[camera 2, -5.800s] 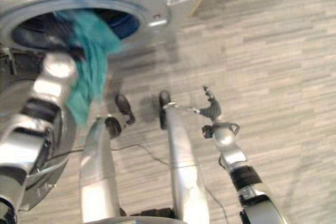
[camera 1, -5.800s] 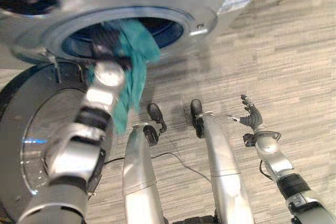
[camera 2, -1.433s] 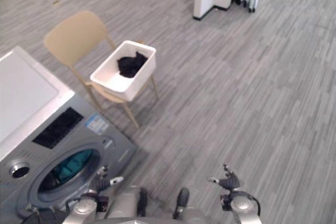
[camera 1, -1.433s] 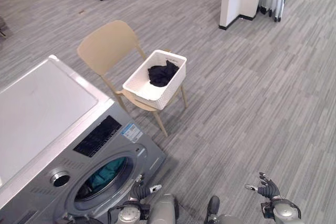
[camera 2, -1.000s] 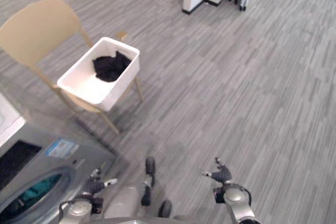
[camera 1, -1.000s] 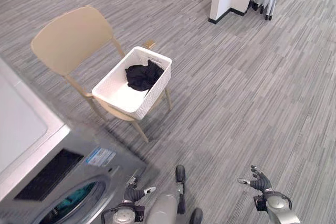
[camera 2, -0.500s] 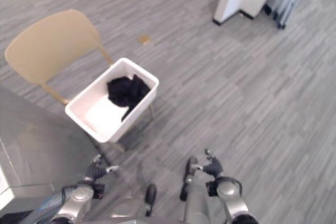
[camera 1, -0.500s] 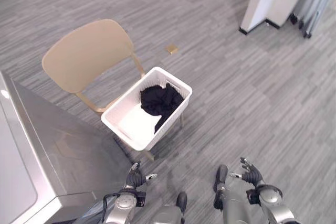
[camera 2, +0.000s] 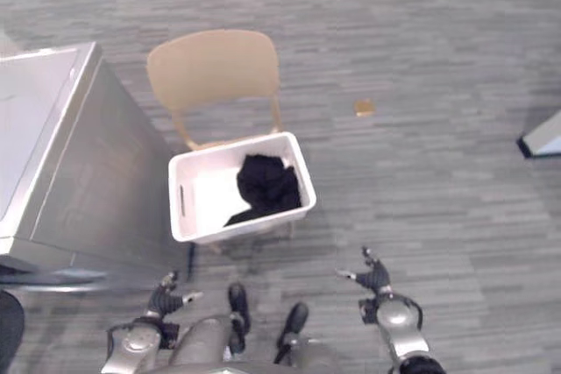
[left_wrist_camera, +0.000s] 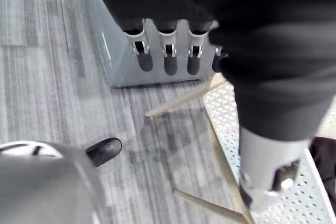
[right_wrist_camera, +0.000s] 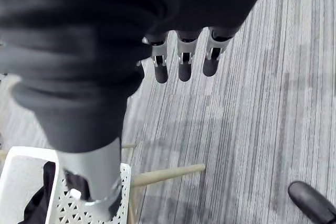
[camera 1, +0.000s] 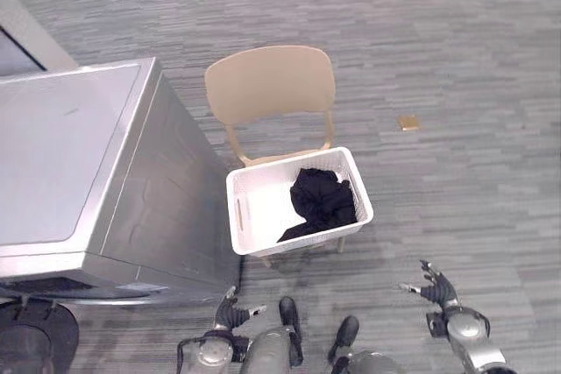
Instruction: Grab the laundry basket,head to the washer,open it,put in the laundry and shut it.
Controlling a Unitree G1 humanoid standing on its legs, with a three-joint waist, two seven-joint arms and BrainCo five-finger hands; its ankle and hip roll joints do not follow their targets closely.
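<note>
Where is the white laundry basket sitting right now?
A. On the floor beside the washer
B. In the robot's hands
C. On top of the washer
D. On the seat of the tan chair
D: the white laundry basket, with dark clothing inside, rests on the seat of the tan chair next to the washer; the left hand and right hand hang open and hold nothing.

Off-task items I can see from the head camera

A tan chair [camera 1: 272, 87] stands just beside a grey cabinet side, on grey striped flooring [camera 1: 456, 59]. A small tan scrap [camera 1: 408, 122] lies on the floor, well apart from the chair.
</note>
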